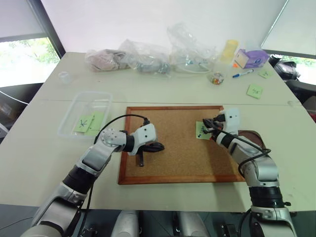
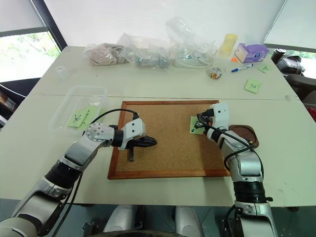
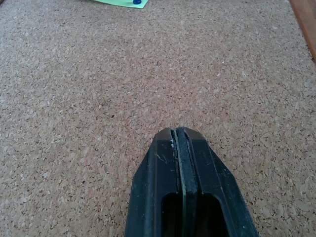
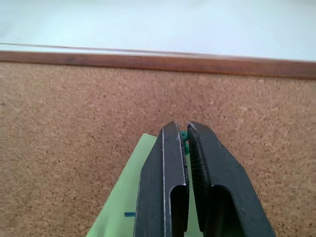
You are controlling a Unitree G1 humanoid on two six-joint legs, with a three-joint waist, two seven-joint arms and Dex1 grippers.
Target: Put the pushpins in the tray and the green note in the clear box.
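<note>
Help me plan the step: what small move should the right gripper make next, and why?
Probably lift the right gripper straight up: its fingers are shut on a green pushpin at the green note on the corkboard, so pulling it out would help free the note.

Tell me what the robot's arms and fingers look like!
Both arms are silvery grey with black joints and white blocks at the wrists. A black cable loops along each arm. The left gripper and right gripper each have two flat black fingers.
</note>
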